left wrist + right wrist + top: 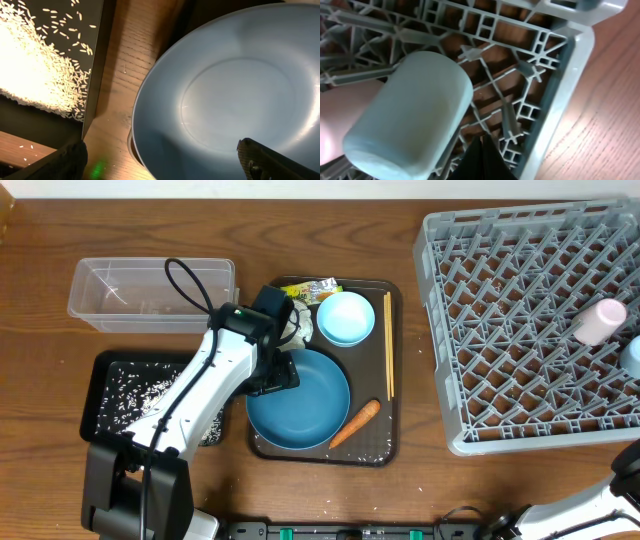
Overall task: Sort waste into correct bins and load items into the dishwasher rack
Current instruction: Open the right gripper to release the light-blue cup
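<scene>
The large dark blue bowl [300,402] sits on the brown tray. My left gripper [278,372] is open over the bowl's left rim [145,95], one finger outside and one inside [162,145]. White rice [135,392] lies in the black tray [100,370]. The small light blue bowl [345,317], chopsticks [388,345], carrot [355,423], snack wrapper [312,292] and a partly hidden tissue [301,328] are on the brown tray. The pink cup [600,320] and light blue cup [632,355] lie in the grey rack [500,330]. My right gripper [482,155] is shut and empty beside the light blue cup [410,120].
The clear tub [150,295] stands at the back left, behind the black tray. The brown tray [385,450] has a few stray rice grains near its front edge. The rack's corner wall [570,75] is next to my right gripper, with bare wooden table beyond it.
</scene>
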Robot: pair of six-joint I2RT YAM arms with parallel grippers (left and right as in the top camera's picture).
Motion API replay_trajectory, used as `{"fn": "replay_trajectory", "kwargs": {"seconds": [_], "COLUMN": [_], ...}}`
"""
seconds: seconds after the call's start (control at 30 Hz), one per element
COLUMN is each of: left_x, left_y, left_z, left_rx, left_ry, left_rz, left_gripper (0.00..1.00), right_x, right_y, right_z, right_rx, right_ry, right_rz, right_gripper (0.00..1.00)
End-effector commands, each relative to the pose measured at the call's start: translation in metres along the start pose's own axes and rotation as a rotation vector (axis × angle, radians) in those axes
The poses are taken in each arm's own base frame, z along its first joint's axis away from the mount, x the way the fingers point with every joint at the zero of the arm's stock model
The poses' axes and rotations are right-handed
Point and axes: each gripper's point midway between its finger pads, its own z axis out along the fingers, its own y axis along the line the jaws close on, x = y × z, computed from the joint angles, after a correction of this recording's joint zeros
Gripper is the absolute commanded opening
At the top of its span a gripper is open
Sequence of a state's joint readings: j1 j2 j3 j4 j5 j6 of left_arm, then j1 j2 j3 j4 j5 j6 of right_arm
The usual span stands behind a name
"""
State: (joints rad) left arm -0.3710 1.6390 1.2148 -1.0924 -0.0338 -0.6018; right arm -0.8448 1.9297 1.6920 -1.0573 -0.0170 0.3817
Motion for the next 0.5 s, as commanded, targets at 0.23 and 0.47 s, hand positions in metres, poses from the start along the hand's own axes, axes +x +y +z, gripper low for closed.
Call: {"fn": "replay_trajectory", "kwargs": {"seconds": [0.23,0.47], "left_x": [-0.001,-0.001], "left_y": [0.004,0.004], "left_z": [-0.002,-0.002], "left_rx": [-0.013,-0.013], "left_ry": [-0.015,-0.015], "left_rz": [0.009,0.009], "left_gripper": [0.98,0.98], "right_x": [0.017,0.021], "right_y": [-0.001,-0.004], "right_z": [0.014,0.028], "right_rx": [-0.011,-0.004], "right_ry": [0.024,0.021], "right_rz": [-0.018,-0.028], "right_gripper": [0.01,0.01]}}
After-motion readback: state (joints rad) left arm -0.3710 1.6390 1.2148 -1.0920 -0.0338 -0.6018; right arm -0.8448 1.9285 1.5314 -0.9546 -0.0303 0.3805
